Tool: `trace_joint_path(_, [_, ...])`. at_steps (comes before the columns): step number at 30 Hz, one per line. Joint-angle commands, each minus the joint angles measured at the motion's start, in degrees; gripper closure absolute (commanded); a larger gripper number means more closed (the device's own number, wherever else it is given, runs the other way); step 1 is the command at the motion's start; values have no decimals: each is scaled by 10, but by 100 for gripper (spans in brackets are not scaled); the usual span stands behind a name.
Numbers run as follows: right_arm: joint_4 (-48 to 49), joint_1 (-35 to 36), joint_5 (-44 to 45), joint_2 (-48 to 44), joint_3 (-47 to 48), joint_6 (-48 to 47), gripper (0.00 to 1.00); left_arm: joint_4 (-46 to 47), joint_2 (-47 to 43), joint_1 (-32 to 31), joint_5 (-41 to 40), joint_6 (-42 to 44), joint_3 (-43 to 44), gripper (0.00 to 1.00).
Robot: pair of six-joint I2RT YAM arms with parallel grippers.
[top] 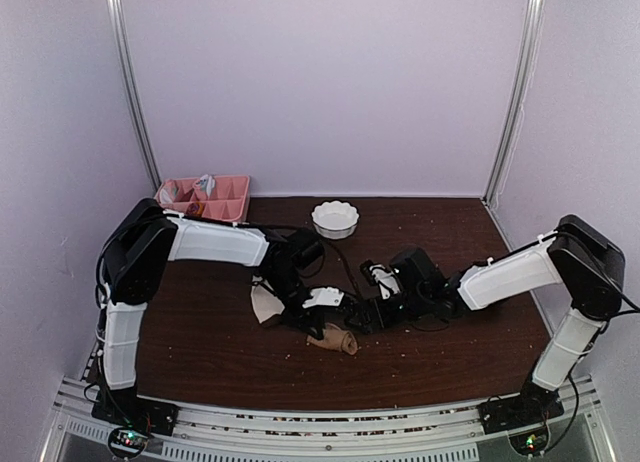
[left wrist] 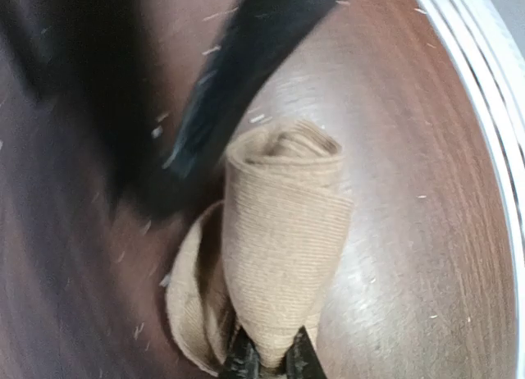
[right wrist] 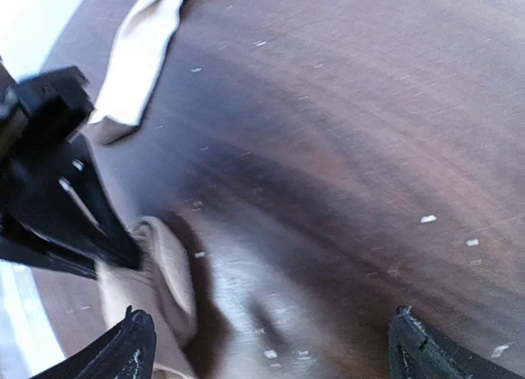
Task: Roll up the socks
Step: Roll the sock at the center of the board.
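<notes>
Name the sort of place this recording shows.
Probably a lab robot booth: plain lilac wall panels with metal corner posts enclose a dark wooden table, with the left arm and right arm bolted to a metal rail at its near edge.

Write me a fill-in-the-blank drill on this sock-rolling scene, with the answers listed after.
The left gripper is ___ on the rolled tan-brown fabric sock.
On the right gripper the jaws stand ___.
The cream-beige fabric sock lies flat on the dark wooden table, not yet ___.
Missing words: shut, open, rolled.
</notes>
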Motion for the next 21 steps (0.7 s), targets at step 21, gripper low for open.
trace_joint_path(21, [173,7,150,-282,-244,67,0,-164,82,21,-65,-82,45,100])
